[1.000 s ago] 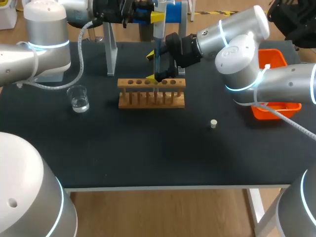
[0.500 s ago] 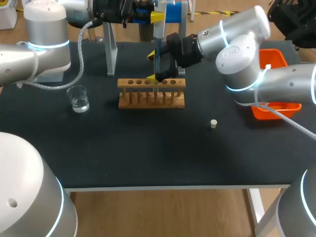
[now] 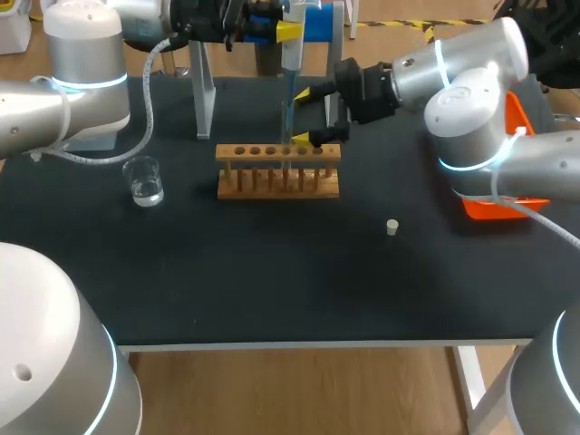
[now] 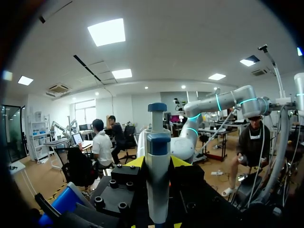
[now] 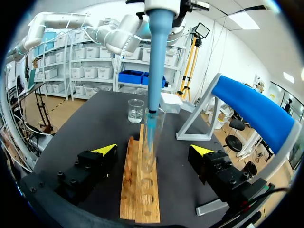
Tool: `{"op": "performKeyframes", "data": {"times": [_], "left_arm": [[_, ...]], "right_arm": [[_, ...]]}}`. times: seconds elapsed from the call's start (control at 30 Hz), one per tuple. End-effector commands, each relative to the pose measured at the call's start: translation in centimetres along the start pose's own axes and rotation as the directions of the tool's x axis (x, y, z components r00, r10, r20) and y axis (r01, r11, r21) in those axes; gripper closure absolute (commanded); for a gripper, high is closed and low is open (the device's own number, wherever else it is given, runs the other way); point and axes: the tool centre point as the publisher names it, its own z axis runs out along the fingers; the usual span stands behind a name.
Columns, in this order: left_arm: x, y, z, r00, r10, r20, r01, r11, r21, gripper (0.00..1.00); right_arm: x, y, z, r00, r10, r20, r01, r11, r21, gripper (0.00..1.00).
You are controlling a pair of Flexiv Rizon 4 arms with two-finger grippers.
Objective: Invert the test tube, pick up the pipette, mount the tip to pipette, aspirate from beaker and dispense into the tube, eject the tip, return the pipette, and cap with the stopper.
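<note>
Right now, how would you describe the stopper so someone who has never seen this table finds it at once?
Start at the wooden rack in the middle of the black table, then look toward the orange bin at the robot's right. The stopper sits alone on the bare tabletop between them, nearer the front edge. It is the only small cream plug, touching nothing.

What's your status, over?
Left pincer shut on pipette, its end in the tube. Right pincer open, clear of tube. Stopper lies on table.
</note>
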Motion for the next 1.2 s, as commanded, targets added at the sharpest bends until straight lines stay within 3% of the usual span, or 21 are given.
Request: {"op": "performKeyframes", "data": {"times": [0.03, 0.27, 0.5, 0.9, 1.2], "left_arm": [[-0.1, 0.0, -0.1, 1.0, 0.0, -0.005, 0.0, 1.0, 0.001, 1.0], [-0.1, 0.0, -0.1, 1.0, 0.0, -0.005, 0.0, 1.0, 0.001, 1.0], [-0.1, 0.0, -0.1, 1.0, 0.0, -0.005, 0.0, 1.0, 0.001, 1.0], [-0.1, 0.0, -0.1, 1.0, 0.0, -0.005, 0.0, 1.0, 0.001, 1.0], [-0.1, 0.0, -0.1, 1.0, 0.0, -0.005, 0.0, 1.0, 0.001, 1.0]], "right_arm": [[0.8, -0.4, -3.0, 1.0, 0.002, 0.022, -0.001, 1.0, -0.03, 0.0], [0.7, -0.8, -5.4, 0.999, 0.001, 0.052, 0.002, 0.999, -0.051, 0.0], [0.1, 0.6, -8.7, 0.994, -0.007, 0.113, 0.018, 0.995, -0.102, 0.0], [-0.2, 7.3, -14.6, 0.99, 0.021, 0.138, 0.01, 0.975, -0.22, 0.0], [0.7, 12.2, -18.3, 0.992, 0.025, 0.12, 0.01, 0.959, -0.282, 0.0]]}}
